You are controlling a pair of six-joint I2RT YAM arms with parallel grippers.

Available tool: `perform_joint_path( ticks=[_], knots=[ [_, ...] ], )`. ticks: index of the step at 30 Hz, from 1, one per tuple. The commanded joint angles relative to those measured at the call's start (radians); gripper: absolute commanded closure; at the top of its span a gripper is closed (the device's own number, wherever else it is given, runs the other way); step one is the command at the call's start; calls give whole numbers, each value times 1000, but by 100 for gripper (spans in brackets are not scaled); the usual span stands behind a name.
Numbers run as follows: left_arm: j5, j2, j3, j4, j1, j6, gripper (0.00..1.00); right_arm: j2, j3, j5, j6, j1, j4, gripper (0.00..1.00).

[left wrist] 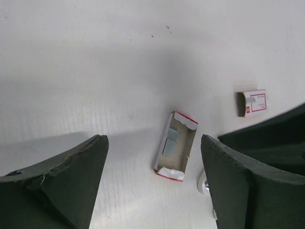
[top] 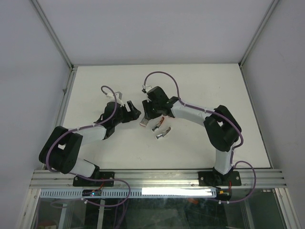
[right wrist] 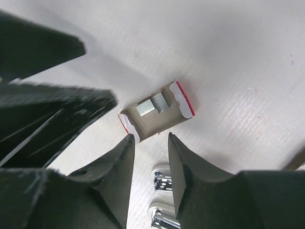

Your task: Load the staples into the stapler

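Left gripper (left wrist: 152,139) jaws stand wide and empty, with the opened staples tray (left wrist: 174,145) bared between them, presumably so my right gripper (right wrist: 150,138), jaws narrowly apart just short of it, can reach in.

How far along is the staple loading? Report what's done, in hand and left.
Done: the sleeve lies apart from the tray, so the staples are exposed. In hand: nothing; the left gripper and right gripper hover open over the tray. Left: lift the staples and feed them into the stapler lying beside the tray.
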Motion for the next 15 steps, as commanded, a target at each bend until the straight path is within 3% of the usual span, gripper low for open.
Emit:
perform_joint_path(
  ticks=[1, 5, 15],
  knots=[
    [23, -103, -64, 116, 5, 31, 19, 17, 45, 87, 174, 16, 23, 63],
    [125, -89, -82, 172, 4, 31, 21, 47, 48, 92, 210, 20, 36, 63],
    [139, -82, -95, 174, 4, 39, 21, 103, 81, 157, 315, 53, 29, 63]
  ],
)
